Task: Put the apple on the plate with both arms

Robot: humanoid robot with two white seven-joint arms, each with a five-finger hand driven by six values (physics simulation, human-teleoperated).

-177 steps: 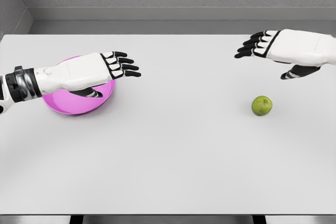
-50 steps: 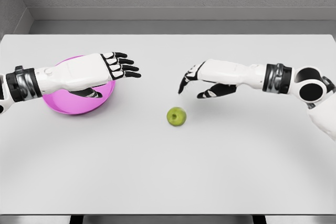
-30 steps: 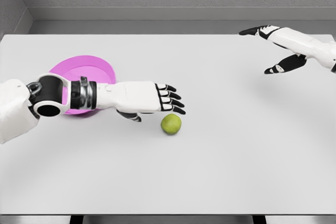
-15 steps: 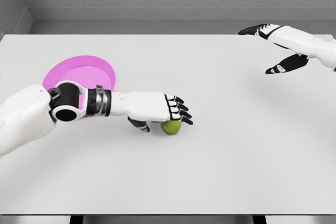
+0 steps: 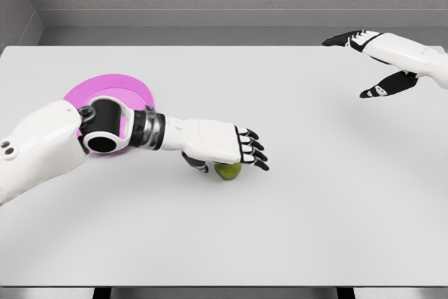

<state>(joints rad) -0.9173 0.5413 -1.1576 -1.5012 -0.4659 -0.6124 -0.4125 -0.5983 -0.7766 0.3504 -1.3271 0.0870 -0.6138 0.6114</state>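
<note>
Two white arms reach over the pale counter (image 5: pixel 294 229). From the left, one stretches low across the middle, and its robot hand (image 5: pixel 222 146) lies palm-down right over the green apple (image 5: pixel 227 171). Only the lower part of the fruit shows beneath the palm. The black-tipped fingers (image 5: pixel 253 153) stick out past the apple, nearly straight, while the thumb (image 5: pixel 197 164) drops down on the apple's left side, close against it. From where I stand I cannot tell whether that hand has closed on the fruit or simply covers it. The apple sits on the counter, near the middle and a little left.

Back behind that arm's dark elbow joint lies the pink plate (image 5: pixel 105 85), partly hidden by the arm and well apart from the apple.

Far off at the upper right corner, the right robot hand (image 5: pixel 374 57) hangs above the counter, released, fingers spread and thumb apart, holding nothing.
</note>
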